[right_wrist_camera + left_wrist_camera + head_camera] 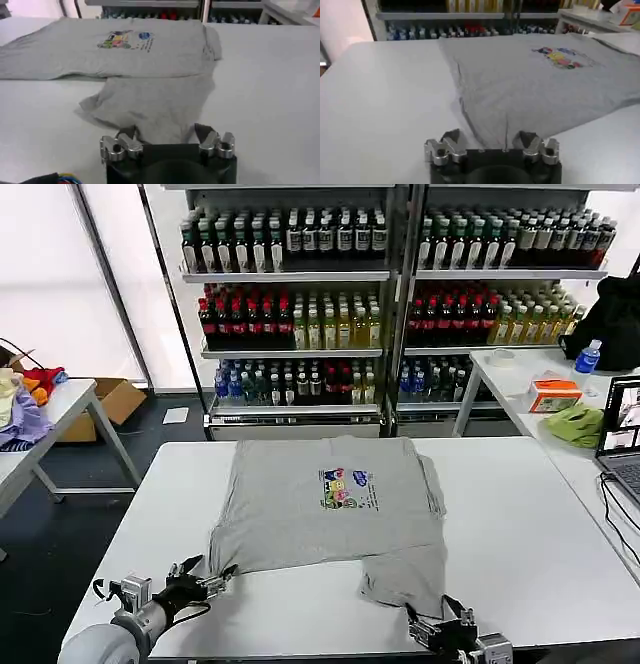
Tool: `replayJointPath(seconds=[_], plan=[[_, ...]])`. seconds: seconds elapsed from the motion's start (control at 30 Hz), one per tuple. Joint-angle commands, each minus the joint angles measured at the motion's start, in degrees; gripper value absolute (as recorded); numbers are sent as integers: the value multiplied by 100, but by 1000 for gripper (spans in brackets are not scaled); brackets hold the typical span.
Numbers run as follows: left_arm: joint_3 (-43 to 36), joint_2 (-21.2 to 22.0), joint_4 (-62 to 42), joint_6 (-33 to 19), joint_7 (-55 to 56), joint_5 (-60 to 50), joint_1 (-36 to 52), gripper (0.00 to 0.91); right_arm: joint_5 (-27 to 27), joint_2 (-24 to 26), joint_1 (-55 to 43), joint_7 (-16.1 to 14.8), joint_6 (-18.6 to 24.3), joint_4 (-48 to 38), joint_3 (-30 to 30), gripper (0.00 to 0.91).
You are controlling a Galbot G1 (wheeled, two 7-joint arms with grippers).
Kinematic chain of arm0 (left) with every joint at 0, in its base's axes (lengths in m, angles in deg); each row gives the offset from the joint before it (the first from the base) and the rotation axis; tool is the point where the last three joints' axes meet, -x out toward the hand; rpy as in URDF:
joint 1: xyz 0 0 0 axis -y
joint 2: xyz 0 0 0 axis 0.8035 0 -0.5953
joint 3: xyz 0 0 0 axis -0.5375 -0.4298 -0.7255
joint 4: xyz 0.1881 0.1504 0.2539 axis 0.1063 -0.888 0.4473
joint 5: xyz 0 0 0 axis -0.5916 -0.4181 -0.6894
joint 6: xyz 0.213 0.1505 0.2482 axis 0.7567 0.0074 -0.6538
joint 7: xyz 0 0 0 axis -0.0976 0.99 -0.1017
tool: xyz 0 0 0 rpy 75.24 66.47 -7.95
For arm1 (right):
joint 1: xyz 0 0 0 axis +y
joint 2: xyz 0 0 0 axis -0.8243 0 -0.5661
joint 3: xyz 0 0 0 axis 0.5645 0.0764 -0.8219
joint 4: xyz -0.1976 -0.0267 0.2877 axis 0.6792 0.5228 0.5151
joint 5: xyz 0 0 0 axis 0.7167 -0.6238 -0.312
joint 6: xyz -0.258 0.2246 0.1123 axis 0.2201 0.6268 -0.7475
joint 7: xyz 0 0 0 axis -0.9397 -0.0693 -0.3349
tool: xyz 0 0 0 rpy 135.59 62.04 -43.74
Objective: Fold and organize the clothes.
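A light grey shirt [330, 504] was seen spread on the white table [520, 534], its small multicoloured chest print [346, 487] facing up near the middle of the cloth. The shirt's broad body was laid with its long axis running across the table from the robot's left to its right, the far edge lying close to the table's back edge. One narrower part [405, 574] was drawn out from the body toward the robot on its right side, so that the cloth pointed toward the near edge there. The near left corner [225, 559] was pulled into a point toward the robot's left.

The left gripper [215, 582] was placed at that left corner, low over the table; in the left wrist view its fingers [445, 147] were spread wide, with the shirt's edge [492, 135] lying between them and not pinched. The right gripper [440, 624] was positioned at the near edge of the table, at the tip of the drawn-out part; in the right wrist view its fingers [212, 142] were likewise held wide apart, with the cloth's end [155, 132] reaching in between them.
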Motion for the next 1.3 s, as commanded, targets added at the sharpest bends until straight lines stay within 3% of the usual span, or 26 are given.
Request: replayJointPath(seconds=[0.03,0.23,0.57,0.9,1.3], plan=[[-106,65,-113,23,-76,-378,-202,10,2,-35,-5,-2,13,-90,76,0],[-134,152,-11,13,-128,-664,-348,10,-151,-46,-26,21,119,-31,9,0],[-32,315,337,43,-59,-648,-459,10,-116,-18,219,-227,474,187,-153,0],[356,356,1102,159,34,-648,-981,10,337,23,1508,-619,964,928,-496,0],[1134,344,2069,196,85,-652,-2401,10,724,57,2720,-957,1624,1388,-894,0]])
